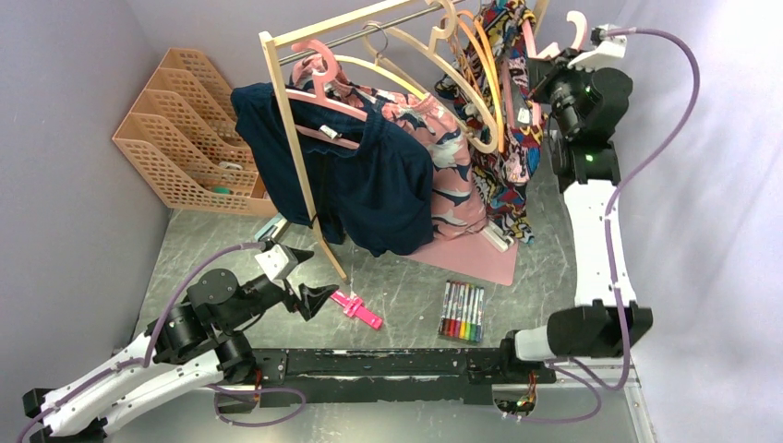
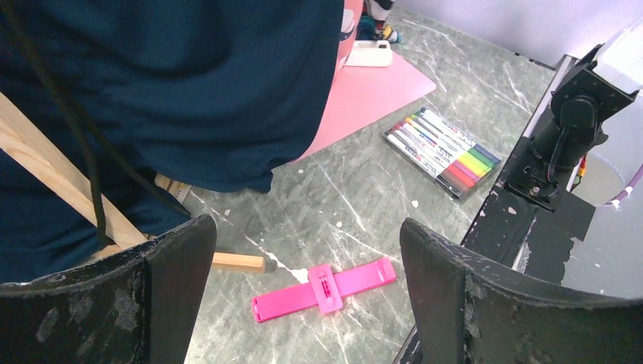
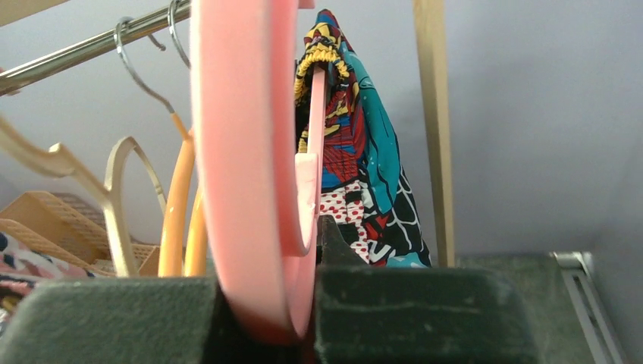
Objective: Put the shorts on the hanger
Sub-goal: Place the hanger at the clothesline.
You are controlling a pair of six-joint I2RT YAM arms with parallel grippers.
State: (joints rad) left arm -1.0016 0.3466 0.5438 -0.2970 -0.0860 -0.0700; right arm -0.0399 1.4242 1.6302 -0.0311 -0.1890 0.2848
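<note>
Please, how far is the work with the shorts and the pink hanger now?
Looks done: the shorts hang over the hanger. In hand: the right end effector is shut on the hanger, holding it at the right end of the rack. Still to do: the hook appears clear of the rail, so hanging it up and letting go may remain. The left end effector is open and holds nothing.

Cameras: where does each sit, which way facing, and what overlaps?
Top external: above, behind the robot, looking down on the rack; left arm, right arm show.
Left wrist: low, facing markers and pink strap; open left gripper frames it.
Right wrist: at the rail, facing shorts; right gripper shut on hanger.
Shared: top and left wrist show markers.
</note>
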